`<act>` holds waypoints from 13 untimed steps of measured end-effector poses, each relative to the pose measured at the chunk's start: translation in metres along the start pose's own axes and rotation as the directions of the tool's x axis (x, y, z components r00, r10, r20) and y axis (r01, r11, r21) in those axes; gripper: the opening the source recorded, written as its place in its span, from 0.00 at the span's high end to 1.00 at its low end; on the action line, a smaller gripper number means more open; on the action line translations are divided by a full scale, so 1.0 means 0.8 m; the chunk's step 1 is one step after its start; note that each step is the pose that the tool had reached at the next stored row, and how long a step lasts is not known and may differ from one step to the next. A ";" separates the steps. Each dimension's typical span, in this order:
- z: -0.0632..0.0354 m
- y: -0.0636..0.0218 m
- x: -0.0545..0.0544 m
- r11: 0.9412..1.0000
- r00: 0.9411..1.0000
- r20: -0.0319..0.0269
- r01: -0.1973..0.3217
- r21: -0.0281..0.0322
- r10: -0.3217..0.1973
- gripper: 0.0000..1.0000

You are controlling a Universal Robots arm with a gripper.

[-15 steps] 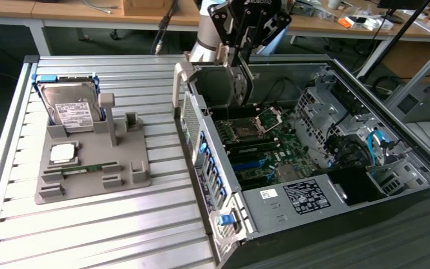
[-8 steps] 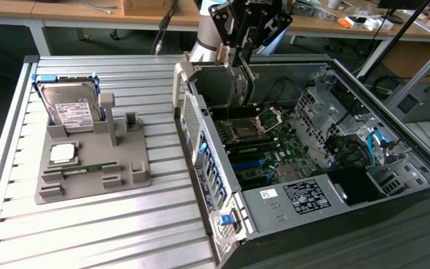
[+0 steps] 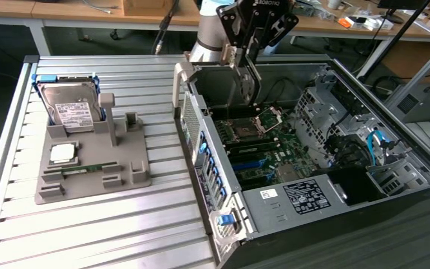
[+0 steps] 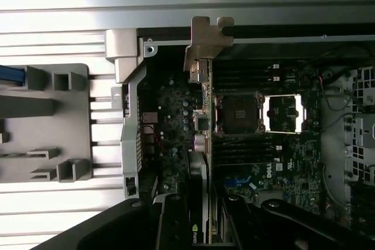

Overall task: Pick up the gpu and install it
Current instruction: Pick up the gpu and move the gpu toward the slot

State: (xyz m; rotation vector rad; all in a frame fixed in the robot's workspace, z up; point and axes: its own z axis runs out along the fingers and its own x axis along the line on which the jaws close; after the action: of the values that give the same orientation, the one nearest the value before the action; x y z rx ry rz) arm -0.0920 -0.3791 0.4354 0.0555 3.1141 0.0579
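Gripper (image 4: 205,206) clamped on gpu (image 4: 204,45), card hanging edge-on above mobo (image 4: 281,171).

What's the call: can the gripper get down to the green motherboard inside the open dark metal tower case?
Probably yes. The case has its side open, and the gripper, shut on the thin flat dark gpu, hangs directly over the motherboard with nothing visible between them.

**Robot body check**

I see a black gripper (image 3: 243,51) with white ROBOTIQ lettering and bar-link fingers (image 4: 171,221) with round pivot pins. The arm (image 3: 206,42) is a silver-grey tube with a pale blue joint cap (image 3: 213,7).
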 end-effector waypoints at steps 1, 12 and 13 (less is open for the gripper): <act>0.000 0.000 -0.001 1.000 1.000 0.000 0.000 0.000 0.000 0.73; 0.001 -0.005 -0.009 1.000 1.000 0.000 0.000 0.000 0.000 0.73; 0.001 -0.005 -0.010 1.000 1.000 0.000 0.000 0.000 0.000 0.73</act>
State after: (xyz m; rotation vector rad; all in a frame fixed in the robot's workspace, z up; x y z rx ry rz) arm -0.0841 -0.3834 0.4345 0.0555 3.1143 0.0576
